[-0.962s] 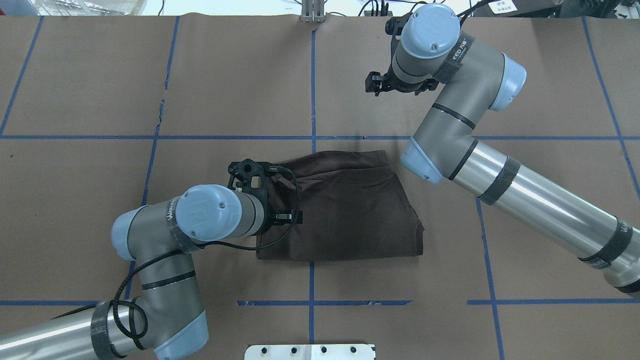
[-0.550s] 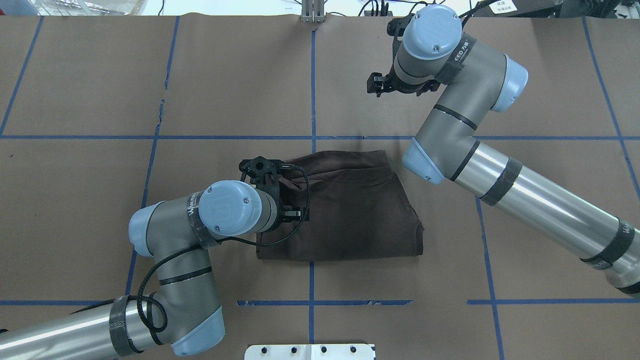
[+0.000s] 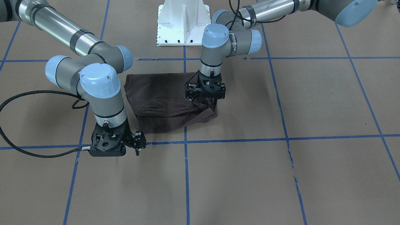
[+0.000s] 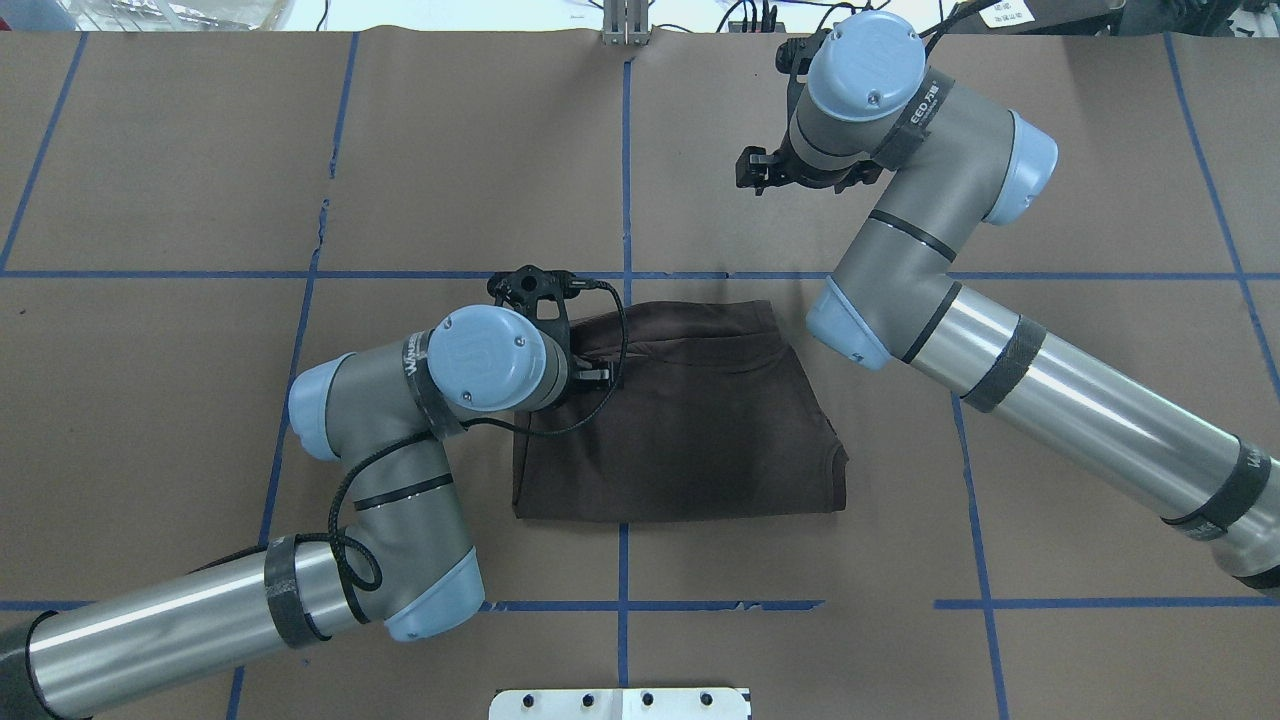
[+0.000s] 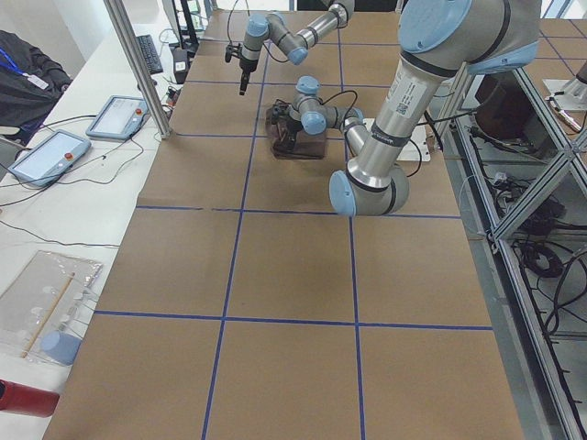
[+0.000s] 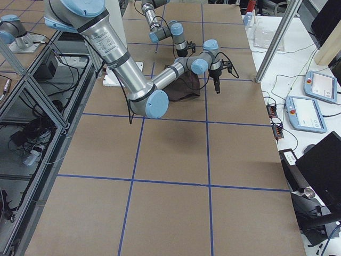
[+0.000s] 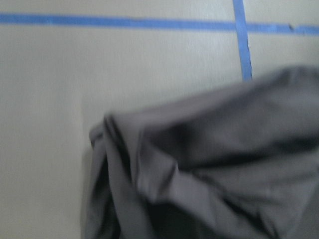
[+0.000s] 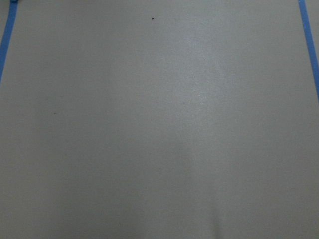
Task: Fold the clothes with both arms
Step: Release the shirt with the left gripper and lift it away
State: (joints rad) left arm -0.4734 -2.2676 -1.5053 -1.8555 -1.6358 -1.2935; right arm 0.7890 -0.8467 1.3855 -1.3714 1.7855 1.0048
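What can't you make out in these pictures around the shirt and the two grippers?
- Left gripper: the fingertips are buried in the shirt in the front view and covered by the wrist overhead, so its grip is unclear.
- Left wrist view: the cloth is blurred and no fingers show.
- Right gripper: the fingers are open and empty in the front view, but the right wrist view shows only bare paper.
- Shirt collar, logo and tags: hidden in the folds.

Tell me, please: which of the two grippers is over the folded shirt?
The left gripper, at the T-shirt's bunched corner. The right gripper hangs apart, over bare brown paper.
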